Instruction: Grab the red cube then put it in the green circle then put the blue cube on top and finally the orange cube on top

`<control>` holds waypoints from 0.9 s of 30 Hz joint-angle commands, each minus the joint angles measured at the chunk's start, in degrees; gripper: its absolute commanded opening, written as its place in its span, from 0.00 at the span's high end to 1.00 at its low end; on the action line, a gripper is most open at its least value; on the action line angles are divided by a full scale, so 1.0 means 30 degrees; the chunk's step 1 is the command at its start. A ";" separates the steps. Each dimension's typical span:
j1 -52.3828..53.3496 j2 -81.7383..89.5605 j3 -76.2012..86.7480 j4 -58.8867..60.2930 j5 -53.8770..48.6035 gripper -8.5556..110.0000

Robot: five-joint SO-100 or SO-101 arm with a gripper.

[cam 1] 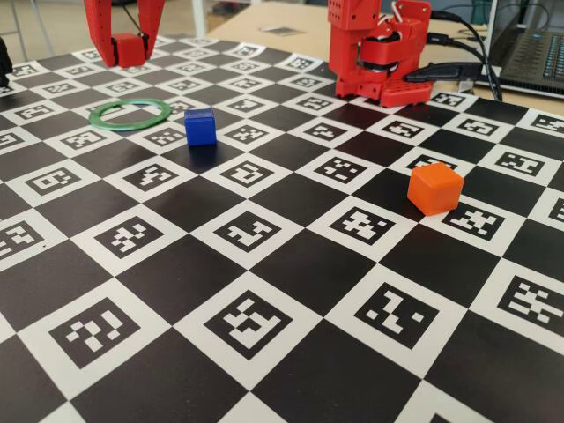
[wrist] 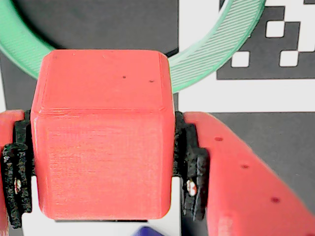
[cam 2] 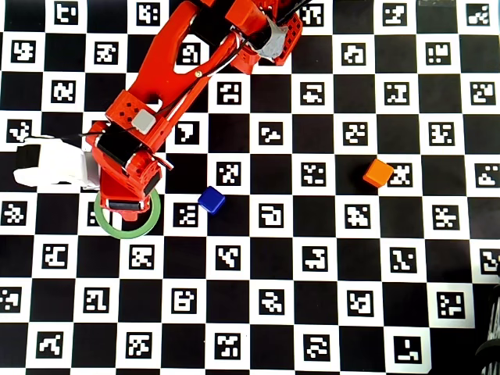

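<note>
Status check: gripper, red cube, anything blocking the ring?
Gripper shut on red cube, held above the board. Green circle below, empty. Blue cube beside the ring, orange cube far off; nothing blocking.

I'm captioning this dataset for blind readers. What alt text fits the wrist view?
Close-up of the red cube clamped between the hand's black-padded red fingers, filling most of the picture. Behind it, part of the green circle arcs across a black-and-white checkered marker board, and a sliver of the blue cube peeks in at the bottom edge.
</note>
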 commanded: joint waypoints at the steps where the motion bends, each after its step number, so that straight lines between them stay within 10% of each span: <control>1: -0.0234 0.0293 -0.0234 -0.0527 -0.0029 0.93; 27: 0.0850 -0.1055 0.2168 -0.3809 -0.1377 0.93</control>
